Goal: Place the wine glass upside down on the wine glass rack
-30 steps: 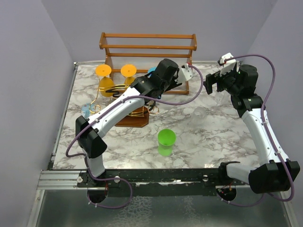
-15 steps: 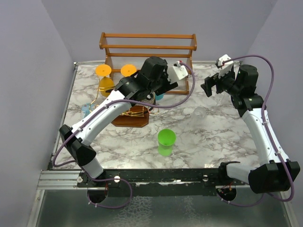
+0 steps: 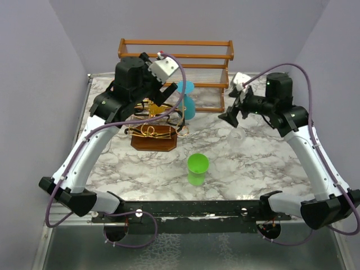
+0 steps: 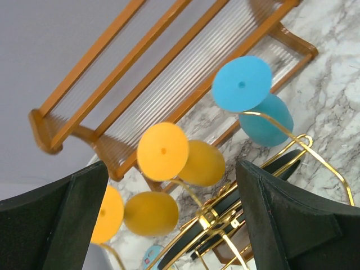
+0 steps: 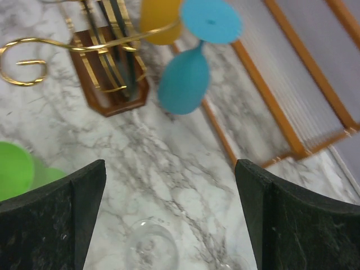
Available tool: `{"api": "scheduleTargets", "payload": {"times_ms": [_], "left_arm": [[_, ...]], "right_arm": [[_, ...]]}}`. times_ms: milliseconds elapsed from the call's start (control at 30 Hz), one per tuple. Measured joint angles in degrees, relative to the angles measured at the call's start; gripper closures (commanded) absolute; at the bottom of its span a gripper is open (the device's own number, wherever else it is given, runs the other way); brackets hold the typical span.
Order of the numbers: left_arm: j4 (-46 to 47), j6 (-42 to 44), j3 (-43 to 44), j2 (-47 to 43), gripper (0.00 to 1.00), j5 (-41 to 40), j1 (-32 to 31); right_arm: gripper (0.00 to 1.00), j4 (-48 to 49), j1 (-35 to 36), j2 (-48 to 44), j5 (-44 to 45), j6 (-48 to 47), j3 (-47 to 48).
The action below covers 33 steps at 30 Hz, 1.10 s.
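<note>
Toward the far left of the grey-veined marble table (image 3: 253, 163), the small gold-and-black wire wine glass rack on its dark octagonal wooden base (image 3: 153, 139) is loaded up; the blue plastic wine glass (image 3: 186, 100) hangs upside down off a gold wire arm on the rack's right side, foot up, bowl down, just in front of the two-tier orange-brown wooden shelf (image 3: 197, 43) along the far edge; two orange wine glasses (image 4: 163, 151) hang the same way further left; whether the blue rim touches the marble I cannot tell. By my read the hang is made and the job now is a clean exit for the left gripper (image 4: 171, 169); best done by lifting up and back toward the near edge, keeping both fingers off the curled wire and the blue foot, since one nudge could swing the glass off its hook. Left gripper: jaws spread wide, nothing between them, touching nothing, above the rack. Right gripper (image 5: 169, 169): equally wide, empty, hovering over the right half of the table, apart from the rack; a bright green plastic cup (image 3: 197, 169) stands toward the near edge, out of the way.
</note>
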Motion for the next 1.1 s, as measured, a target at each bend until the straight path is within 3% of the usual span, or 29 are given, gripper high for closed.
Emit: {"api": "scheduleTargets", "payload": {"times_ms": [433,800,1100], "left_arm": [[3.93,-7.80,-3.78,-6.29,0.01,2.19,14.23],[4.57,-9.70,-6.14,-6.29,0.01,5.18,17.07],[4.61,-9.97,-6.73,-6.29,0.01,6.47,17.84]], "right_arm": [[0.10,-13.88,25.31,1.18,3.19,-9.77,-2.03],[0.20,-13.55,31.91,4.50,10.75,-8.83,-9.79],[0.46,-13.20,32.87,6.88,13.31,-8.00,-11.30]]}}
